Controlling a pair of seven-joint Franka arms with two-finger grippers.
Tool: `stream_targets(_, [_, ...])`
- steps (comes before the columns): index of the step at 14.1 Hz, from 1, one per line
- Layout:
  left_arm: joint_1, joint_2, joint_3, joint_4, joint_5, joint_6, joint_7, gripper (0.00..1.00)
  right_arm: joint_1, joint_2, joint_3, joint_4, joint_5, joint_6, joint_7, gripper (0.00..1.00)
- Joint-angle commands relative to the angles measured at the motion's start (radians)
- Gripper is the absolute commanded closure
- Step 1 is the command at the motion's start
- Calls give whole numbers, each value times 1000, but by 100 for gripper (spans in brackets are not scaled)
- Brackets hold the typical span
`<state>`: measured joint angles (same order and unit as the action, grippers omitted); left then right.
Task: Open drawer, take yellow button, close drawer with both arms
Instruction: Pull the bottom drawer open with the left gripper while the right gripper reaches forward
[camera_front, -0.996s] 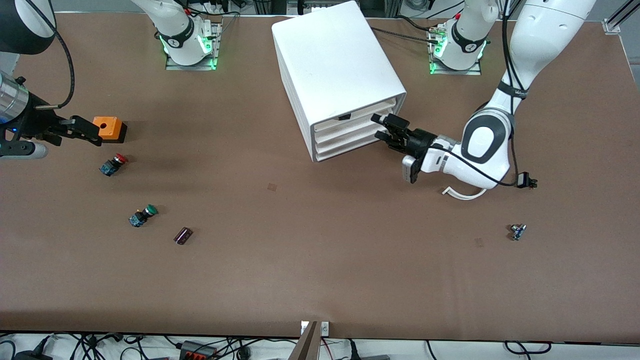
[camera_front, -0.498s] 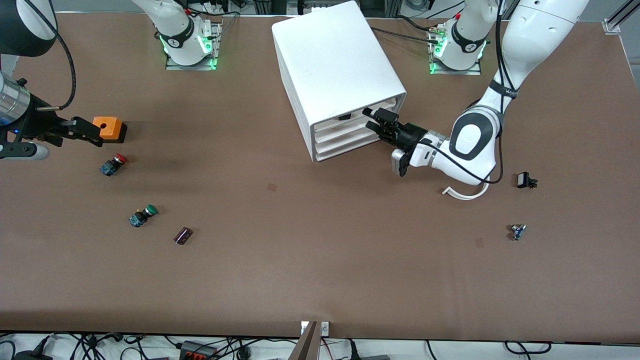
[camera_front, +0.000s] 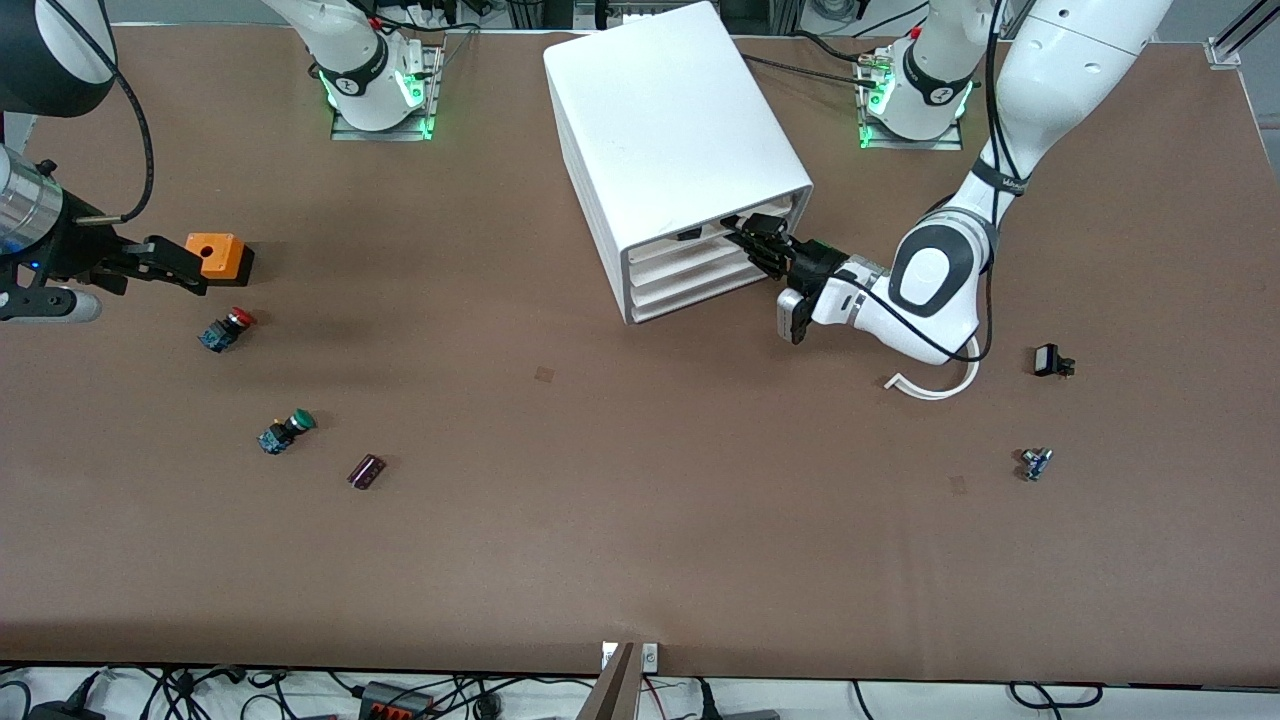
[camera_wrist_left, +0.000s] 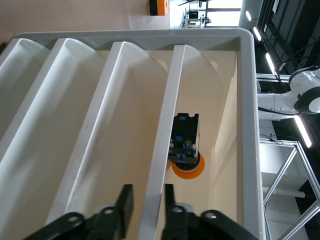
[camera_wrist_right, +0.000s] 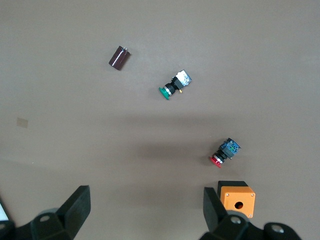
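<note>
Straddling the top drawer (camera_wrist_left: 165, 125) front lip with the left end effector (camera_wrist_left: 145, 205), fingers narrowly parted, not clamped. We're seeing the button (camera_wrist_left: 186, 161) inside, just ahead of the fingertips. Drawer looks light, stiff, slick plastic: pinch the lip. Right end effector (camera_wrist_right: 145, 207) is waiting, wide, above the worktop (camera_wrist_right: 75, 115).

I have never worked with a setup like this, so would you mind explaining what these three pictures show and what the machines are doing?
Two white robot arms stand at a brown table. The front view looks down from a high camera facing them; the other two come from cameras on the arms' wrists.

The left gripper is at the top drawer of a white cabinet, one jaw on each side of the drawer's front lip, holding nothing yet. The orange-capped button lies inside.

The right gripper waits, jaws open, beside an orange box. Below it lie a red button, a green button and a dark capacitor.
</note>
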<state>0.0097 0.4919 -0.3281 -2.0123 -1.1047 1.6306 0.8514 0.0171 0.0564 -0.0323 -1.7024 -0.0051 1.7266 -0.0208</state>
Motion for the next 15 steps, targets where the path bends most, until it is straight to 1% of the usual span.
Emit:
stream_targets(1, [9,-7,0,1,-18,2,38,98,4,-1,0,6,4,5,-2,0])
stream_targets(4, [12,10,14,42,-9,6,28,98,27,-1,0,6,4,10,-2,0])
stream_targets(6, [21,54,39,114,-3,6,23,98,53,11,0,6,4,34,-2,0])
stream_targets(8, [27,103,67,211,70,6,23,98,89,31,0,10,10,53,-1,0])
stream_targets(9, [39,125,72,251,95,5,23,98,105,45,0,29,26,54,-1,0])
stream_targets(11, [58,158,72,289,108,5,23,98,136,85,0,84,48,54,-1,0])
stream_targets(12, [59,166,72,296,108,6,23,97,165,124,0,127,50,54,1,0])
stream_targets(13, [59,166,72,299,108,6,21,93,197,167,0,179,50,56,2,0])
stream_targets(14, [59,162,72,302,108,6,21,60,234,210,0,237,50,62,12,0])
stream_targets(15, [64,160,72,302,106,6,18,1,262,244,0,281,50,80,30,0])
